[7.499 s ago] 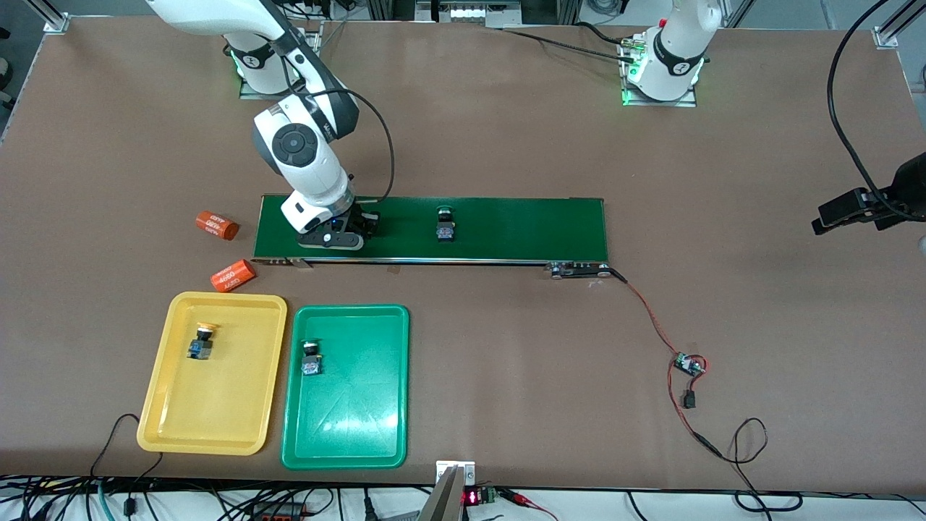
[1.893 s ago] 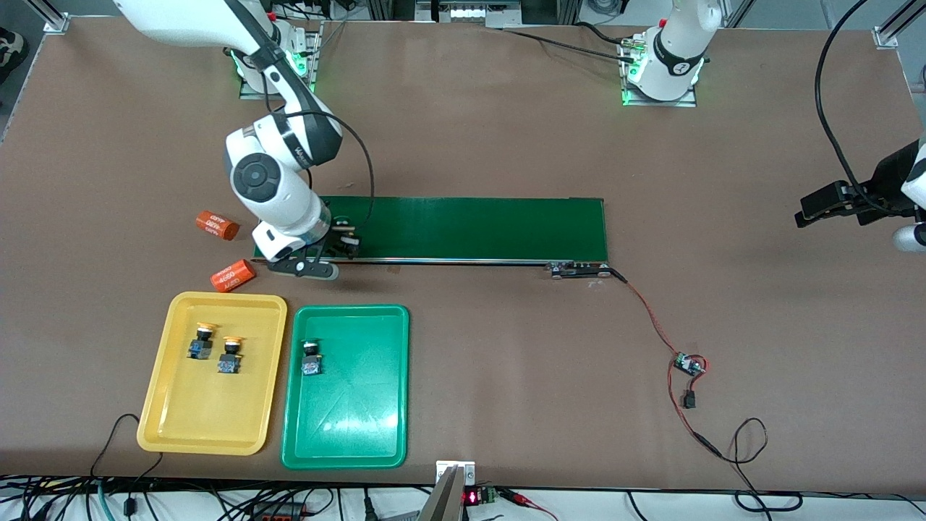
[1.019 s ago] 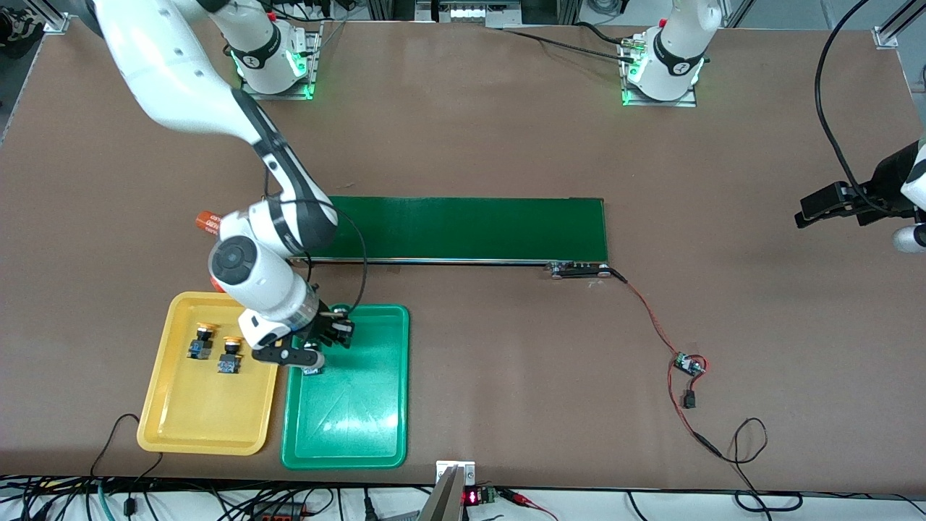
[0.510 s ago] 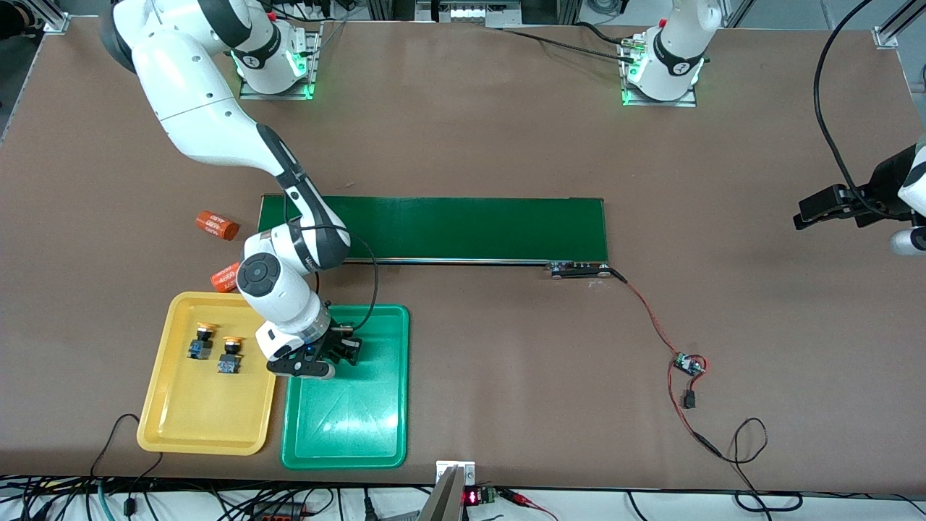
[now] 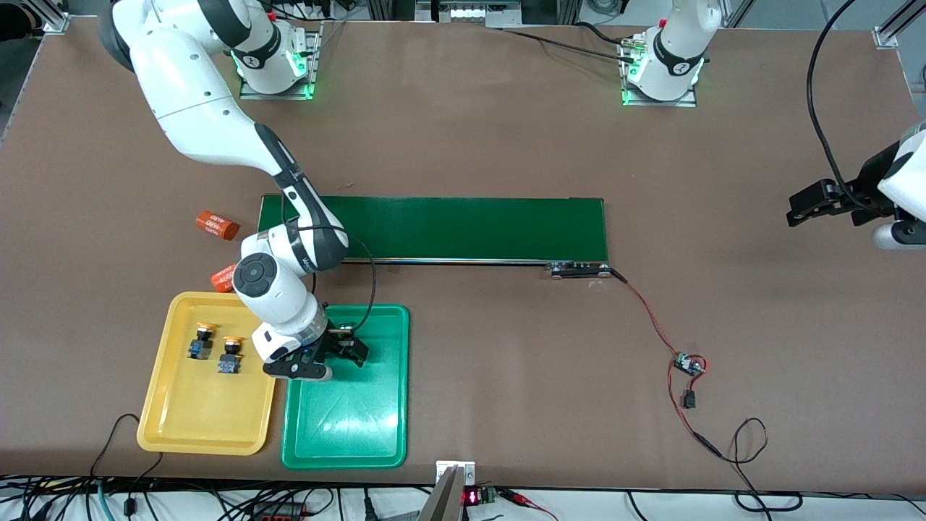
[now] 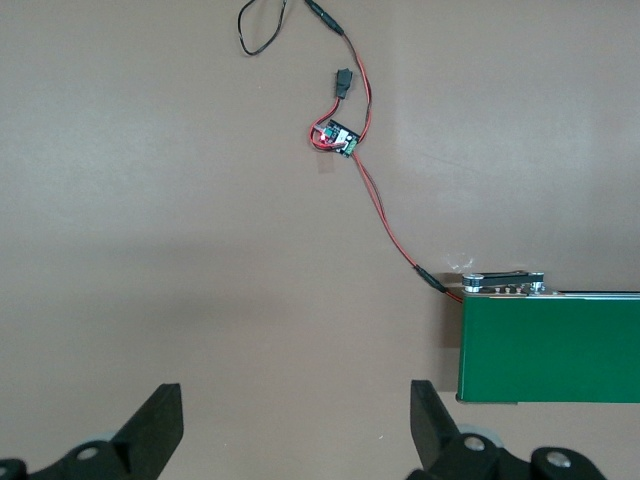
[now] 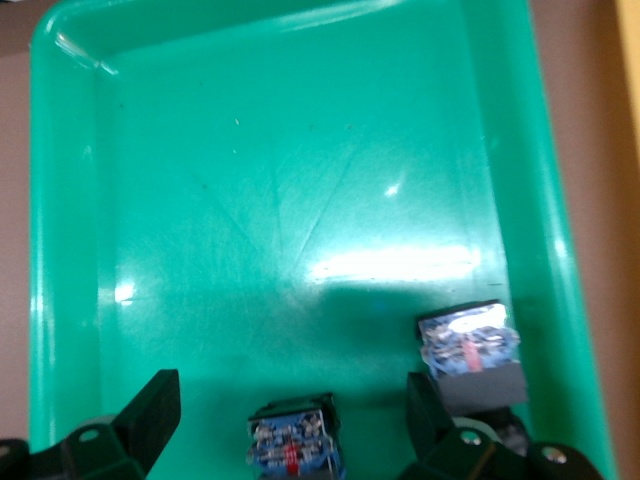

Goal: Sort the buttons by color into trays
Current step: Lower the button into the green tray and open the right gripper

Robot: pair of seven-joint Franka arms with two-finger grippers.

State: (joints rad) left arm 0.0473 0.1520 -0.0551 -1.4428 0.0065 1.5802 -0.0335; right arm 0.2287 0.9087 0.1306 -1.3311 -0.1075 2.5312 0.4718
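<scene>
Since a moment ago my right gripper [image 5: 327, 359] has let go over the green tray [image 5: 376, 434]; its jaws now stand apart, and the right wrist view shows two switch bodies lying in that tray, one button [image 7: 292, 448] between the open fingers and the other button [image 7: 470, 352] just beside one finger; earlier only one sat there, and the conveyor belt [image 5: 470, 228] that carried a button is now bare. Both yellow-capped buttons [image 5: 200, 340] lie close together in the yellow tray [image 5: 181, 427], at its end nearer the belt; two orange cylinders [image 5: 216, 225] lie on the table beside the belt's end, untouched. My left gripper [image 6: 295, 420] waits with its jaws wide apart over bare table toward the left arm's end, near the belt's motor wiring [image 6: 338, 135]. I judge the sort as good as finished. These switches look light, rigid and blocky; the flat sides of the body are the place to pinch, since the round cap would likely slip; on smooth plastic they may slide if nudged, so I would lift straight up.
</scene>
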